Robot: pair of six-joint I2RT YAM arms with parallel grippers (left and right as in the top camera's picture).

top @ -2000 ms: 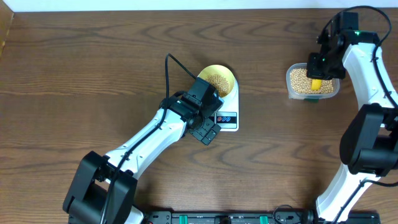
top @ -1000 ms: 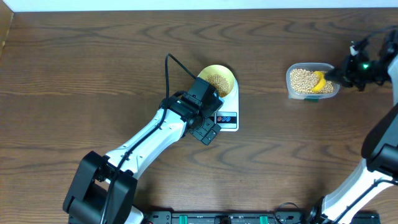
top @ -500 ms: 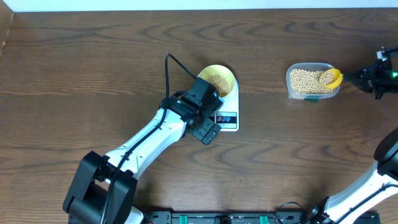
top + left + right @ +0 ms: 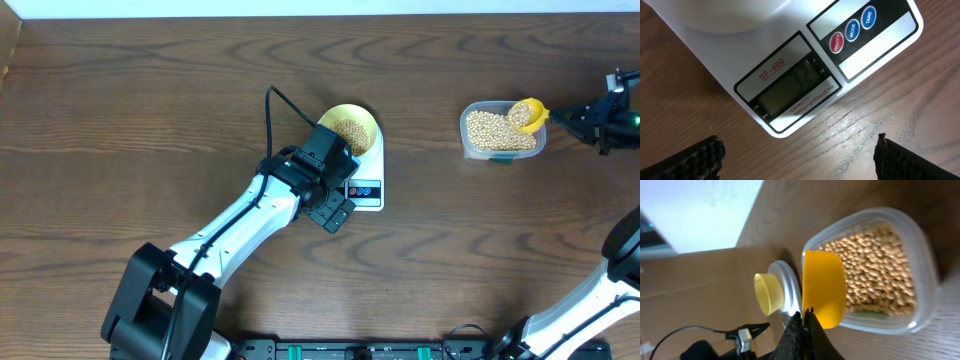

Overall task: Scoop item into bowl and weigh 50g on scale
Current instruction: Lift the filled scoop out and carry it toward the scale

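The white scale point(image 4: 366, 188) carries the pale yellow-green bowl point(image 4: 350, 127), which holds some beige beans point(image 4: 350, 131). My left gripper point(image 4: 335, 211) hovers open just in front of the scale. In the left wrist view its display point(image 4: 789, 86) shows mid-frame, with the dark fingertips point(image 4: 686, 159) wide apart over bare wood. My right gripper point(image 4: 557, 115) is shut on the handle of a yellow scoop point(image 4: 527, 113), which carries beans above the right end of the clear tub point(image 4: 502, 131). The right wrist view shows the scoop point(image 4: 823, 294), tub point(image 4: 875, 270) and far bowl point(image 4: 767, 294).
The clear tub of beans point(image 4: 490, 130) sits at the right of the wooden table point(image 4: 150, 110). A black cable point(image 4: 280, 100) loops off the left arm beside the bowl. A rail point(image 4: 360, 351) runs along the near edge.
My right arm swung out to the far right, and the scoop came up out of the tub's beans, loaded, at the tub's right end. The left arm stayed still.
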